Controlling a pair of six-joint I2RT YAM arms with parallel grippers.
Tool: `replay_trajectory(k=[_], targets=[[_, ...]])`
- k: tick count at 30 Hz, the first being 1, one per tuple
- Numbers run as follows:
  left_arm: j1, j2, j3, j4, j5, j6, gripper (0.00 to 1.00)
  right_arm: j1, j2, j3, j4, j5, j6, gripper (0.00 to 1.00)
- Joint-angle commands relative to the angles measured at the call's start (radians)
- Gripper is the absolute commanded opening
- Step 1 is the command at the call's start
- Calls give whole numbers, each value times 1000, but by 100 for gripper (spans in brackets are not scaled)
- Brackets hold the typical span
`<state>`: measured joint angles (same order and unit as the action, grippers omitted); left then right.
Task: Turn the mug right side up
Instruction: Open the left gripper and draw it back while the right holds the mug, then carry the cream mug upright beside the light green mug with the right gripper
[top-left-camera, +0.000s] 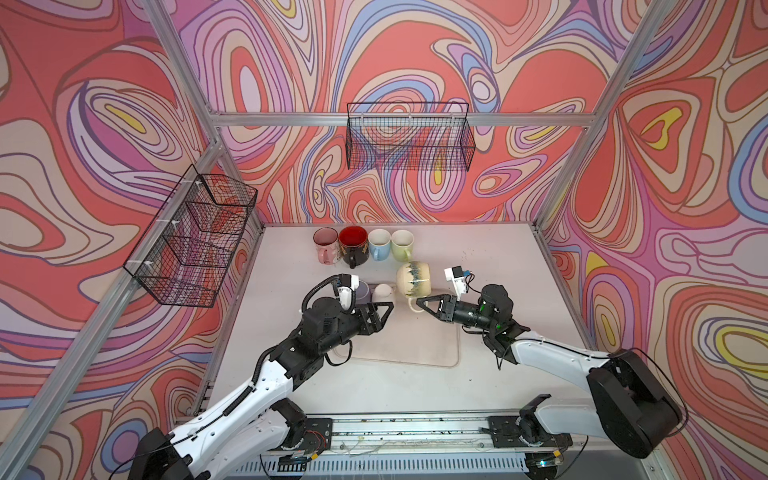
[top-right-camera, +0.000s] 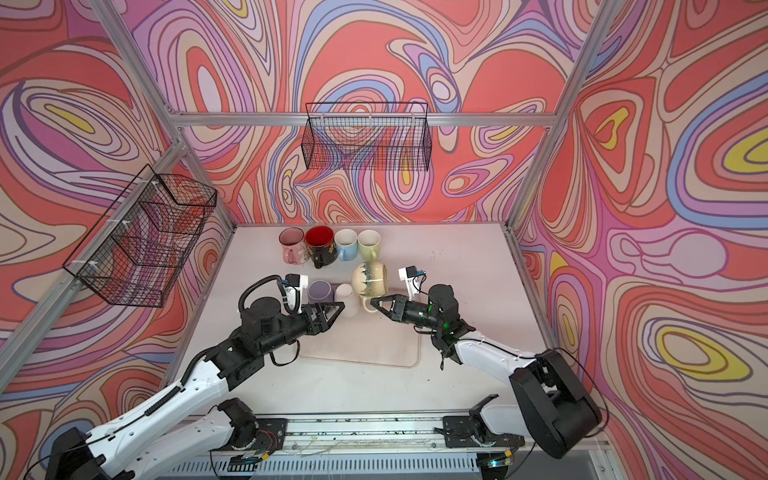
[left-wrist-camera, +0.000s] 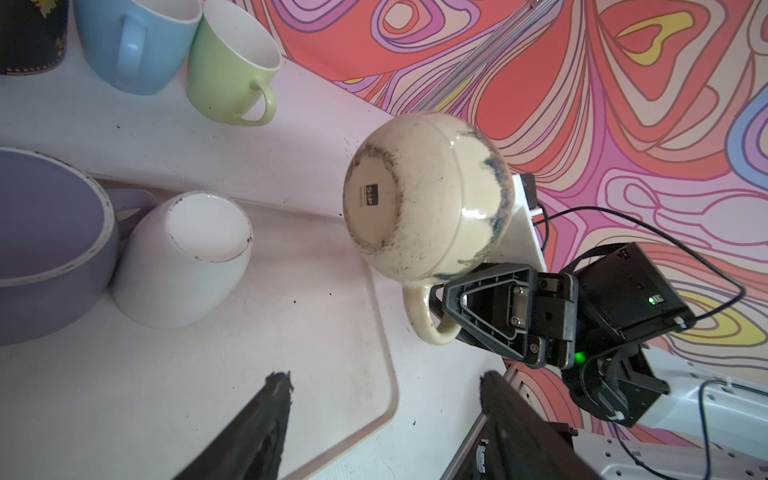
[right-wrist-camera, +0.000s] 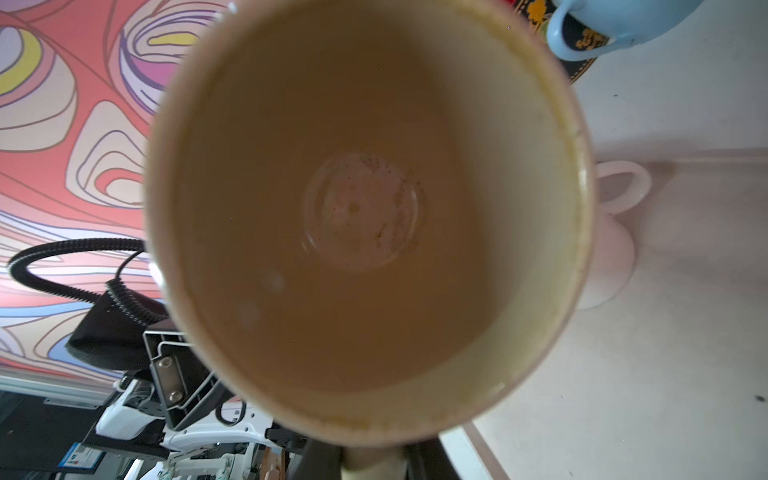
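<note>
Cream glazed ceramic mug (top-left-camera: 413, 279): mid-turn, lifted on its side.
Right gripper (top-left-camera: 423, 303) clamps its handle above the worktop (top-left-camera: 498, 257), nearer its far edge; left gripper (top-left-camera: 387, 311) hangs spread, empty. Remaining: finish rotation, set down upright.

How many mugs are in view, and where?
7. Back row: pink mug, black mug, blue mug, green mug. Cream mug held by right gripper. Purple mug and white mug beside left gripper.

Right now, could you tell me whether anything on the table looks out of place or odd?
The white mug stands bottom up beside the upright lavender mug, unlike the row of mugs behind, all upright. The cream mug hangs sideways, held by its handle in the right gripper.
</note>
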<state>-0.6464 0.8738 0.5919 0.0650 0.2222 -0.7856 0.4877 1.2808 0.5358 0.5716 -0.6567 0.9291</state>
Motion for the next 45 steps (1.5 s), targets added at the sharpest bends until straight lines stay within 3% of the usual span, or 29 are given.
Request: replay_trajectory(k=[1, 8, 19, 23, 28, 34, 45], targets=[[5, -27, 27, -127, -36, 59, 76, -16, -75, 98, -246, 153, -175, 0], [5, -63, 22, -186, -40, 76, 76, -95, -69, 161, -412, 191, -219, 0], [6, -121, 3, -285, -102, 85, 76, -205, 107, 278, -455, 140, -265, 0], [7, -77, 63, -428, -153, 85, 76, -238, 188, 353, -484, 127, -294, 0], [6, -33, 151, -552, -131, 117, 78, -262, 295, 464, -548, 147, -360, 0], [6, -48, 253, -675, -165, 188, 80, -262, 433, 628, -644, 187, -417, 0], [6, -84, 374, -837, -238, 354, 81, -262, 592, 783, -716, 270, -444, 0]])
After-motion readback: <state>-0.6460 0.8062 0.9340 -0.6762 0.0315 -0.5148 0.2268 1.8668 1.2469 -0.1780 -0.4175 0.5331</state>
